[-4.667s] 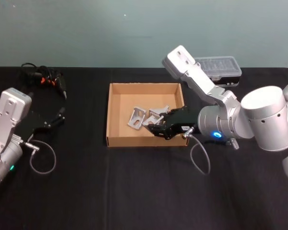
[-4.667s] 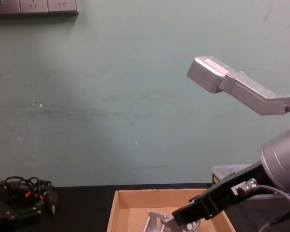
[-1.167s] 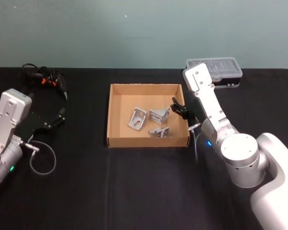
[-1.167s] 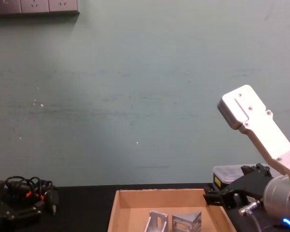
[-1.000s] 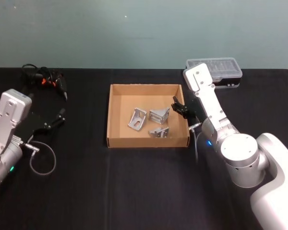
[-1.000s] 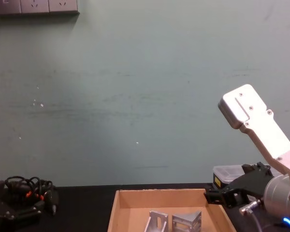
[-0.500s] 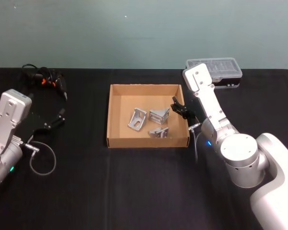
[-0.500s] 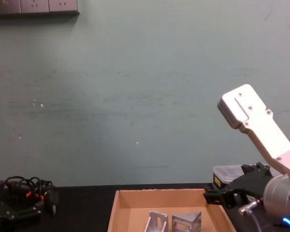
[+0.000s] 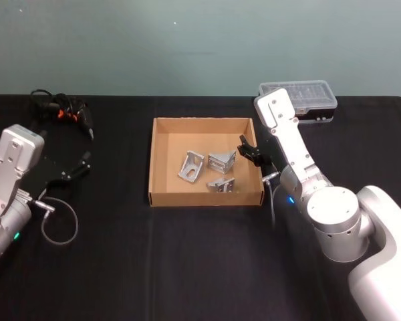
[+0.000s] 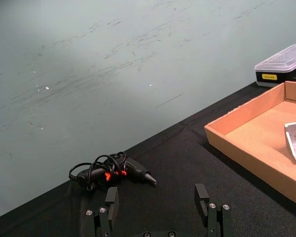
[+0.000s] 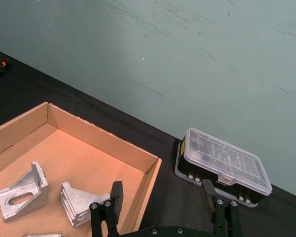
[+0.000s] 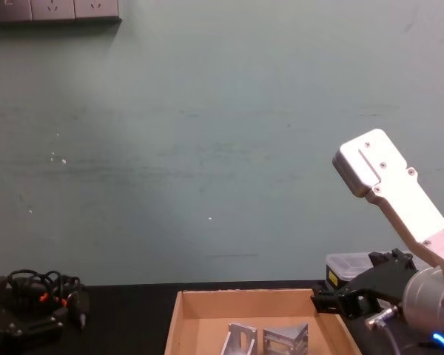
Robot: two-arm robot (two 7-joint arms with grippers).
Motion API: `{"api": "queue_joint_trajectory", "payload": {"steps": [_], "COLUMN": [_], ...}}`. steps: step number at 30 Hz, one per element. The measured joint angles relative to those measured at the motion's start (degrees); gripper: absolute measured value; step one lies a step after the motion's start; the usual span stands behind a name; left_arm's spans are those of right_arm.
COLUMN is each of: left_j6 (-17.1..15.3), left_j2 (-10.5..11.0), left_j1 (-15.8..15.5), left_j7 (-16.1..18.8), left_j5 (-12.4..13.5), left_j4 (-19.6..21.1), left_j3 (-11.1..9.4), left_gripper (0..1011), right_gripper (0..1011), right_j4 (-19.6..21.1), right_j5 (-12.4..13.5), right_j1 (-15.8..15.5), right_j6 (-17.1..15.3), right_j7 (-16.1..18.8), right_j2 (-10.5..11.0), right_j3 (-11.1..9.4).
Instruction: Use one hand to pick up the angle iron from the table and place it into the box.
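Resting in the cardboard box [image 9: 161, 158] are three angle irons [image 9: 208, 169], so the placing looks done. The right claw [image 9: 251, 150] hovers open and empty over the box's right wall; the left claw [image 9: 82, 165] idles open above the worktop [image 9: 187, 254].

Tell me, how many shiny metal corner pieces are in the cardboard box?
3, all inside the box: one angle iron on its left, one in the middle, one nearer the front wall. The open right gripper sits over the box's right wall.
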State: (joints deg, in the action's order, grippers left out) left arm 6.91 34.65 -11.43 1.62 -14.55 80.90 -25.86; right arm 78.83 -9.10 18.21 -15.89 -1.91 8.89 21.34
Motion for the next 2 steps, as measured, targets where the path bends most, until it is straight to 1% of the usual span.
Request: {"api": "queue_joint_trajectory", "payload": {"steps": [2], "left_j6": [0.0], "left_j2": [0.0], "left_j1": [0.0], "left_j7": [0.0], "left_j5": [0.0], "left_j4": [0.0], "left_j3": [0.0], "left_gripper": [1011], "right_gripper": [1002], "right_j4": [0.0], "right_j5": [0.01], "right_j1": [0.0], "right_j6": [-0.01], "right_j7": [0.01], "right_j2": [0.0], "right_j3": [0.0]}}
